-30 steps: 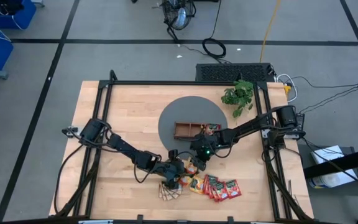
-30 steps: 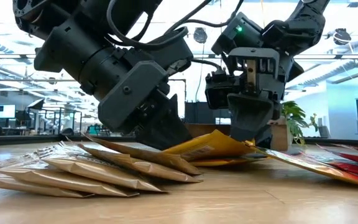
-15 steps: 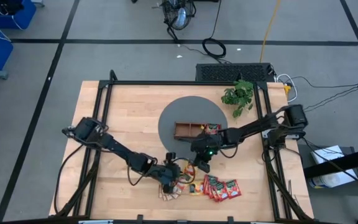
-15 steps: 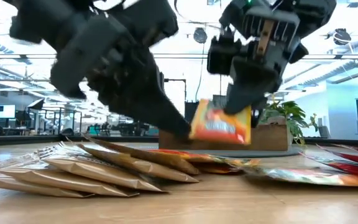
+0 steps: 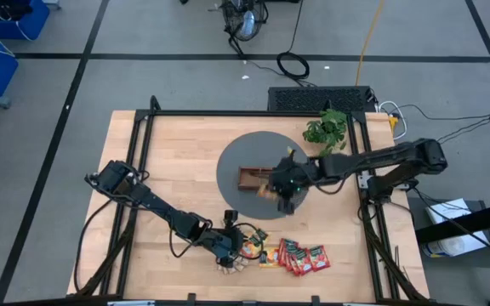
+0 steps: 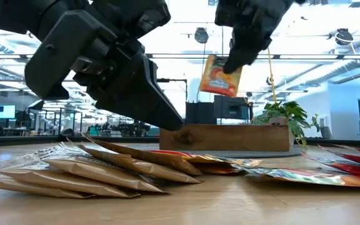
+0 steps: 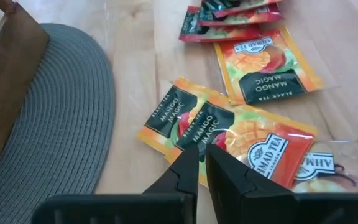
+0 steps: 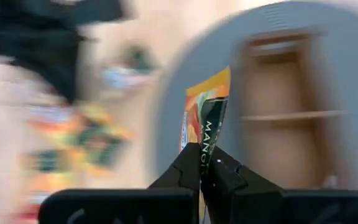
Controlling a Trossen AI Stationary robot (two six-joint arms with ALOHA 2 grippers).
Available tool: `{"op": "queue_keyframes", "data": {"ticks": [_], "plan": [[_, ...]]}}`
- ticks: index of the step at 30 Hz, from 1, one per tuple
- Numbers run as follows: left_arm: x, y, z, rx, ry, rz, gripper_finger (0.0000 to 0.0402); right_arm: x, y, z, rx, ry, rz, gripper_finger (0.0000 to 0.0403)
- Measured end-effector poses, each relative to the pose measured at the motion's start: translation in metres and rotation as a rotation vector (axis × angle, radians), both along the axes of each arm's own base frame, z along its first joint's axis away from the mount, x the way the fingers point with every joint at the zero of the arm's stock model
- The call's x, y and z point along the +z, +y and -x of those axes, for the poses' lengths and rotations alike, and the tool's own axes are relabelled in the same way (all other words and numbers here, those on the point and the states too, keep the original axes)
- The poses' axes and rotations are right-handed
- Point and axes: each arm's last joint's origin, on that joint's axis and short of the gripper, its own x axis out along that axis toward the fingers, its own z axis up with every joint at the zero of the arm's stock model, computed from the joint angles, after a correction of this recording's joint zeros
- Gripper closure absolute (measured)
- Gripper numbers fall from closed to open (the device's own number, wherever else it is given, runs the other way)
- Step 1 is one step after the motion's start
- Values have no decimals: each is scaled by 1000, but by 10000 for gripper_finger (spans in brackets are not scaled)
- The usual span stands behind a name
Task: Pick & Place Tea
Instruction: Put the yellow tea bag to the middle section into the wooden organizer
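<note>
Sachets [image 6: 74, 172] in tan lie fanned at the lower left of the low view, with the left gripper [image 5: 232, 248] low over them, its fingers nearly together with only a thin gap and nothing between them. Beneath it in the left wrist view orange sachets [image 7: 229, 134] lie flat on the table [image 5: 160, 161]. Right of centre in the high view, the right gripper [image 5: 281, 189] is clamped on one orange sachet [image 6: 220, 76], which hangs upright in the air above the wooden tray [image 6: 224, 137] on the grey mat [image 5: 241, 153]. Red sachets [image 5: 304, 257] lie at the lower right.
</note>
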Motion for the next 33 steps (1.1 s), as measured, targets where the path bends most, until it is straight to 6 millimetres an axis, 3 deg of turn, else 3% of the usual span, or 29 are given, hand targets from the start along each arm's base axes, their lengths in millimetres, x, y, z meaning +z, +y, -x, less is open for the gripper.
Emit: {"op": "queue_keyframes", "data": {"ticks": [3, 6, 13, 19, 28, 33], "plan": [[0, 1, 0, 3, 1, 0, 366, 12, -16, 0, -10, 60, 171, 403], [0, 1, 0, 4, 4, 1, 366, 13, -32, 0, 6, 75, 220, 403], [-2, 2, 1, 15, 20, 5, 366, -9, -59, 4, -3, 105, 177, 403], [-3, 2, 2, 28, 34, 13, 366, -33, -62, 0, 55, 148, 204, 403], [-3, 2, 2, 34, 39, 17, 366, -50, -63, -10, 189, 185, 281, 403], [-3, 3, 3, 38, 48, 17, 366, -65, -66, -15, 213, 218, 232, 403]]}}
